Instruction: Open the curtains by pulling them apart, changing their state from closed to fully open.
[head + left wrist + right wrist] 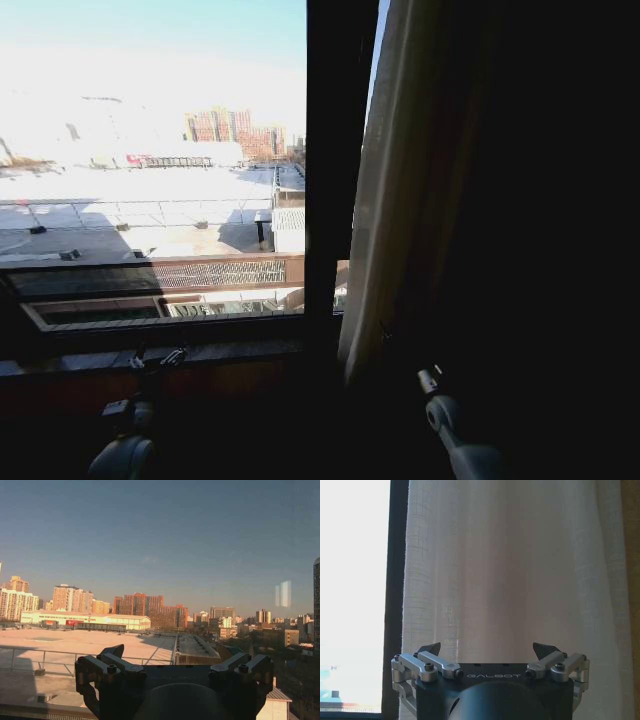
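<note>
A: Take the dark window post as the marker. Where is the curtain?

B: The sheer cream curtain hangs just to the right of that post, gathered into a narrow bunch of vertical pleats. In the right wrist view the same curtain shows a fine woven, linen-like grain, light coming through it, with soft folds running top to bottom.

A: And the other side of the post?

B: Bare glass, with sunlit flat rooftops and orange-brick tower blocks beyond. A dark sill runs along the bottom of it.

A: The right gripper?

B: The right gripper faces the curtain, its two pointed black fingertips spread wide with nothing between them; silver metal links sit over a black body. The fabric hangs beyond the tips, apart from them as far as I can tell. From the head camera the right arm sits low, below the curtain's foot.

A: The left one?

B: The left gripper points at the glass left of the post, matte black, jaws released and wide, holding nothing. From the head camera it is just under the sill.
</note>
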### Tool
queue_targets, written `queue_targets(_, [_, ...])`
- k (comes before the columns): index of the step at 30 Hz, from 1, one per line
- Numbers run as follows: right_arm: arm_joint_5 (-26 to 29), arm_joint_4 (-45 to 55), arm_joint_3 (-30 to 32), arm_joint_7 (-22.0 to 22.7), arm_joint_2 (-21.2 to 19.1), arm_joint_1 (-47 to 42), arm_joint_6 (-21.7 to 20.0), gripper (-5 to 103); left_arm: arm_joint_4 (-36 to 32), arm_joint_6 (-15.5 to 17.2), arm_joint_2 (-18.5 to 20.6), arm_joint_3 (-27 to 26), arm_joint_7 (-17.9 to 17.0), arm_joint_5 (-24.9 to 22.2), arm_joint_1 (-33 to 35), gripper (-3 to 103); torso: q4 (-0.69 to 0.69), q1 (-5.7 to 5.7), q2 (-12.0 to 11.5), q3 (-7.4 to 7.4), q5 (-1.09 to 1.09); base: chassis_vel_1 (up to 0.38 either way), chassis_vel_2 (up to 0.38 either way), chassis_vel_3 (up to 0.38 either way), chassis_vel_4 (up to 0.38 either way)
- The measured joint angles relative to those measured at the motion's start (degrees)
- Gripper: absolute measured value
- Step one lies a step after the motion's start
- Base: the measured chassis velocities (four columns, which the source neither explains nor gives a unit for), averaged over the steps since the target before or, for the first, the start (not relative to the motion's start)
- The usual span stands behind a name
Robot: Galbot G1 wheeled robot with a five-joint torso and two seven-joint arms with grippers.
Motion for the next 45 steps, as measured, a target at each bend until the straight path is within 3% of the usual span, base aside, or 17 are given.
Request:
queue_targets(15, [0.0, -0.1, 0.0, 0.0, 0.0, 0.1, 0.1, 100, 0.0, 0.0, 0.0, 0.0, 0.0, 0.0, 0.0, 100, 0.01, 0.0, 0.0, 0.0, -0.02, 0.184, 0.092, -0.181, -0.096])
queue_targets(45, [0.0, -0.1, 0.0, 0.0, 0.0, 0.1, 0.1, 100, 0.0, 0.0, 0.0, 0.0, 0.0, 0.0, 0.0, 100, 0.01, -0.01, 0.0, -0.01, -0.01, 0.359, 0.321, -0.369, -0.314])
